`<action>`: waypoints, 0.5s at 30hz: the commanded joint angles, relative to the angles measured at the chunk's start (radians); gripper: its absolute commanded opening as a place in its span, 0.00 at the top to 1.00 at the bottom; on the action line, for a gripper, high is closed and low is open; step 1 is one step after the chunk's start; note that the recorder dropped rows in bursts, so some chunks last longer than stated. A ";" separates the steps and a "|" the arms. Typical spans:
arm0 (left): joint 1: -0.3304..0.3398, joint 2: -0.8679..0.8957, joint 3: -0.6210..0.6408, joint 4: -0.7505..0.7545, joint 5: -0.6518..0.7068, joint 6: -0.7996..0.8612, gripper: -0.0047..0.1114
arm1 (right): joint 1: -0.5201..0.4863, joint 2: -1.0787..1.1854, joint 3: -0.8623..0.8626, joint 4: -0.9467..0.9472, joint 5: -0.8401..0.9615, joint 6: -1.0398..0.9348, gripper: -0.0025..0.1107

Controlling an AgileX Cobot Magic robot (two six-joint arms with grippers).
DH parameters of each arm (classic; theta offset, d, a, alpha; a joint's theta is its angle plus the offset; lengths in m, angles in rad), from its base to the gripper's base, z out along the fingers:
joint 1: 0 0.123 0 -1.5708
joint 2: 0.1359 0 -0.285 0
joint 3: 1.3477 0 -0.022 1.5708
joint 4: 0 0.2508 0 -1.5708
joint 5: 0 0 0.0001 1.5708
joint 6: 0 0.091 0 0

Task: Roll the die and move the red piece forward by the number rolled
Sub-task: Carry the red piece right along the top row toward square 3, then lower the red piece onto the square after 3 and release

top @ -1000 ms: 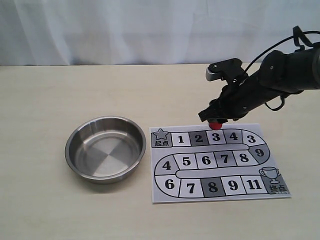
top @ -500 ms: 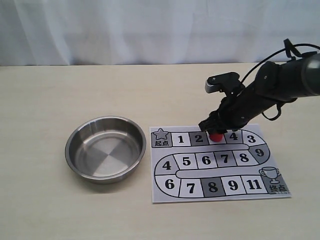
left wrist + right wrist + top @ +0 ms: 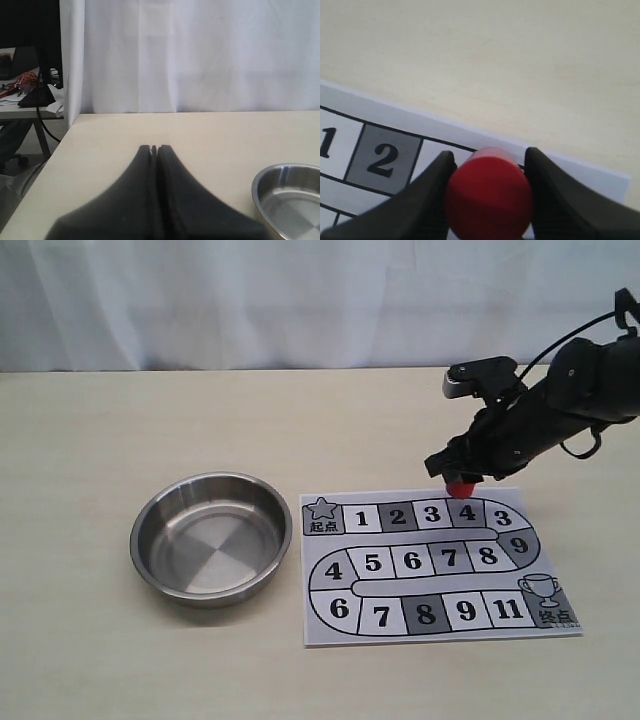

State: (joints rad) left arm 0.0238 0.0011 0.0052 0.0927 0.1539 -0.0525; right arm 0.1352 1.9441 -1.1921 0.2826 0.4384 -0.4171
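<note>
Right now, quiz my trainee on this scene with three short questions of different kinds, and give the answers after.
1. True or false: the right pincer is shut on the red piece.
2. In the exterior view, where does the bowl sit relative to the board? A: to its left. B: to its right. C: on top of it.
3. Fill in: the left pincer is ____ (open or shut).

Key: 1 true. 2 A. 3 shut.
</note>
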 commanded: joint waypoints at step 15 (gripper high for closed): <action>0.000 -0.001 -0.005 0.001 -0.010 0.000 0.96 | -0.022 0.078 0.012 -0.011 0.024 0.013 0.94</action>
State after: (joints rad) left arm 0.0238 0.0011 0.0052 0.0927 0.1539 -0.0525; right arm 0.1179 2.0127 -1.1862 0.2796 0.4625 -0.4064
